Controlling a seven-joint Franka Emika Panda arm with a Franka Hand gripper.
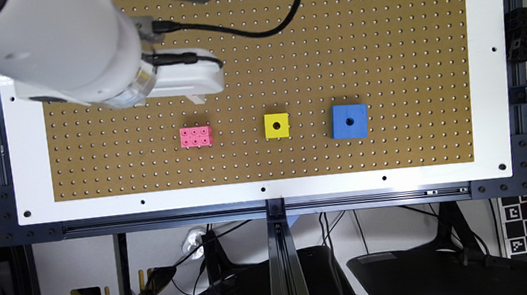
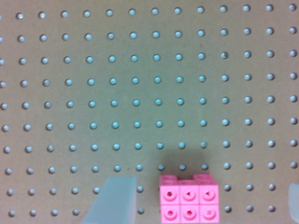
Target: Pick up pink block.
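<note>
Brown pegboard tabletop (image 1: 378,12) with white border, three blocks in a row, pincer above the pink one.

Item: pink block (image 1: 196,136), six studs up, lying flat at the exterior view's left end of the row; yellow cube (image 1: 276,125) beside it, blue cube (image 1: 349,121) further toward the exterior view's right, all apart. Pincer (image 2: 201,205): released, fingers spread wide, one pale fingertip (image 2: 114,200) to one side of the block, the other at the frame edge; block sits off-centre between them, untouched. Handling note: judged best to centre the block between the fingers, descend straight, then close across its flat sides below the studs. Markings: no legible writing or brand on any block; black-and-white square tags (image 1: 518,229) beneath the tabletop, unreadable.
</note>
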